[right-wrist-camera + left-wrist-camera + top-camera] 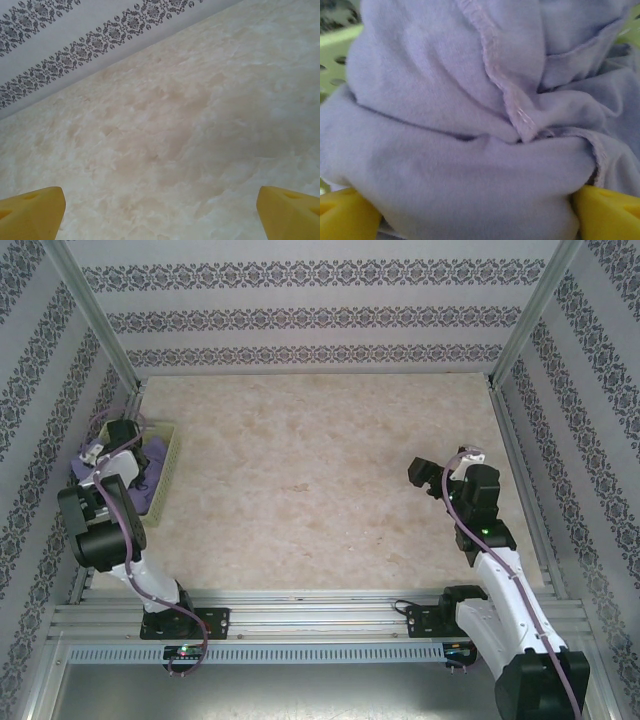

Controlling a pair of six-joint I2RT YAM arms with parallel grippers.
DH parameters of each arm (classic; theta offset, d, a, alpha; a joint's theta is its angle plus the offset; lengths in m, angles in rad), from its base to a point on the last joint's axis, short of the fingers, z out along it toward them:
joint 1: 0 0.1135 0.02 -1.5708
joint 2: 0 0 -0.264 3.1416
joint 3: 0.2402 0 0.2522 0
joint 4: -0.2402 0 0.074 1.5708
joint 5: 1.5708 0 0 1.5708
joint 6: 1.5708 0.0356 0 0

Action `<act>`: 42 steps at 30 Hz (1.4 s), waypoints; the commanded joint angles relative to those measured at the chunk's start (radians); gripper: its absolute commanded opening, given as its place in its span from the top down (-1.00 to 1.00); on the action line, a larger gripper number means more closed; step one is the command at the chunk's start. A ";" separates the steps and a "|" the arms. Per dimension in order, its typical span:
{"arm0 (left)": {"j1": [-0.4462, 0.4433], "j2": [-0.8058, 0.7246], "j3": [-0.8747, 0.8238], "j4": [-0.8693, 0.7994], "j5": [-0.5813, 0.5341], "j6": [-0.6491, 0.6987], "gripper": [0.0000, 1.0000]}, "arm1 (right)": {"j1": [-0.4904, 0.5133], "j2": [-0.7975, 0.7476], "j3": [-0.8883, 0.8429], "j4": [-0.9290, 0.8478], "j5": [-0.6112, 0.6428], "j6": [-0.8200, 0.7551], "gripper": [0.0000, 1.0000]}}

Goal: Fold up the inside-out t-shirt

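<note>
T-shirt (470, 150) bunched in basket (172, 452) at left, between wide-spread tips of left pincer (477, 202) (cloth touching both). Right pincer (161, 200) wide, empty, above desk (200, 125).

The yellow-green basket (172, 452) stands at the left edge of the table (320, 480), close to the patterned wall (40, 390). Inside the basket lies the purple t-shirt (152, 485), all bunched up. The left arm (110, 510) bends over the basket, and the left gripper (127, 445) points down into it, toward the cloth. The right gripper (425, 475) hangs above bare table, far to the right of the basket and well apart from it.
</note>
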 commanded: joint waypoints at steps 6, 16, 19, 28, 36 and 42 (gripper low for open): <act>0.042 0.001 -0.002 0.068 0.210 -0.012 0.53 | 0.018 -0.013 -0.010 -0.033 0.041 -0.025 -0.96; -0.136 -0.281 0.049 0.067 0.086 0.072 1.00 | 0.031 -0.036 -0.004 -0.056 0.029 -0.006 -0.96; -0.220 -0.351 0.123 0.065 0.008 0.133 1.00 | 0.034 -0.061 -0.005 -0.072 0.024 0.001 -0.96; -0.565 -0.449 0.347 0.281 -0.052 0.480 1.00 | 0.038 -0.142 0.009 -0.154 0.017 0.000 -0.96; -0.870 -0.351 0.454 0.246 0.151 0.488 1.00 | 0.040 -0.190 0.057 -0.265 0.042 0.019 -0.96; -1.083 -0.254 0.366 0.199 0.169 0.374 1.00 | 0.043 -0.210 0.078 -0.347 0.040 0.044 -0.96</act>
